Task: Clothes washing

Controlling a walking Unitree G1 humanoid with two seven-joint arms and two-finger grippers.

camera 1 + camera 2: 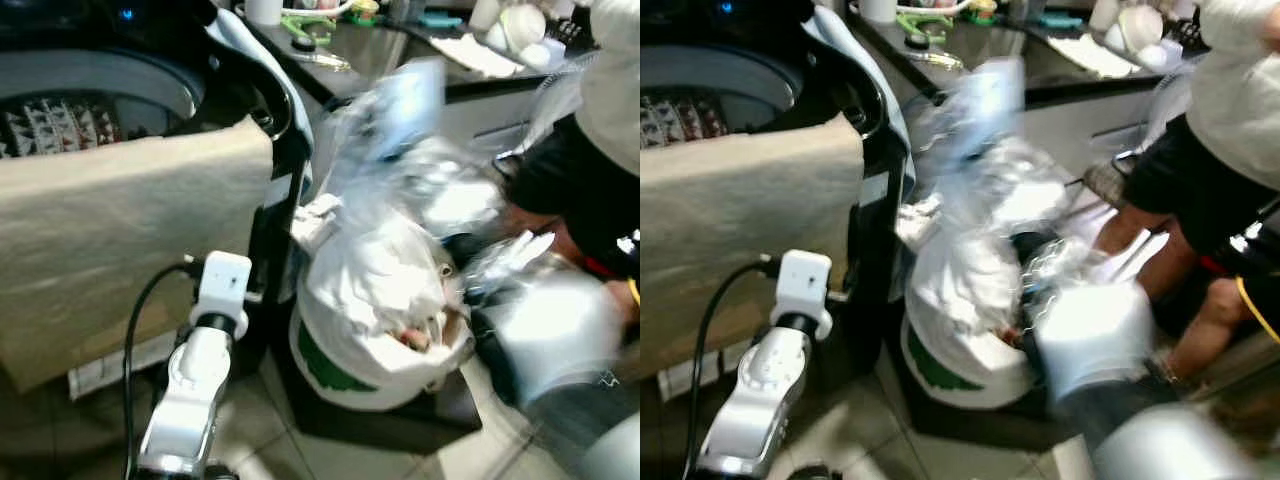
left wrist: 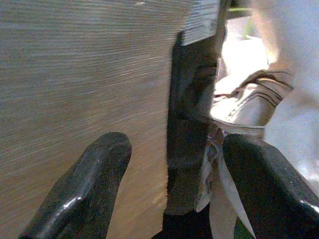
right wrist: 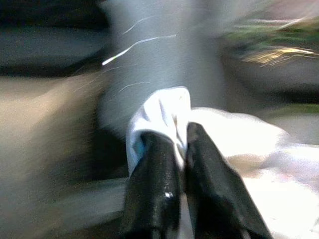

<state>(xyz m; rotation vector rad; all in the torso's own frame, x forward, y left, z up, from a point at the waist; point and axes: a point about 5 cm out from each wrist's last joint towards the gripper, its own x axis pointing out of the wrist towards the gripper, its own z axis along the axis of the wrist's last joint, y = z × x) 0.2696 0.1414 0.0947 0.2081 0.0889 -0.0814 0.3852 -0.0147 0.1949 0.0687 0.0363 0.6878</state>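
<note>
Clearly, the right gripper (image 3: 174,144) is clenched on a fold of white cloth garment (image 3: 162,112), its two black fingers pressed together around the fabric. This garment comes from the heap of white laundry (image 1: 375,275) piled in the round white basket with green band (image 1: 335,372), which stands on a low dark base just beside the dark top-loading washing machine (image 1: 250,110). The left gripper (image 2: 174,164) hangs low beside the beige front panel (image 1: 120,240) of the machine, fingers spread apart and grasping nothing. A person in dark shorts (image 1: 1200,190) stands near the basket.
</note>
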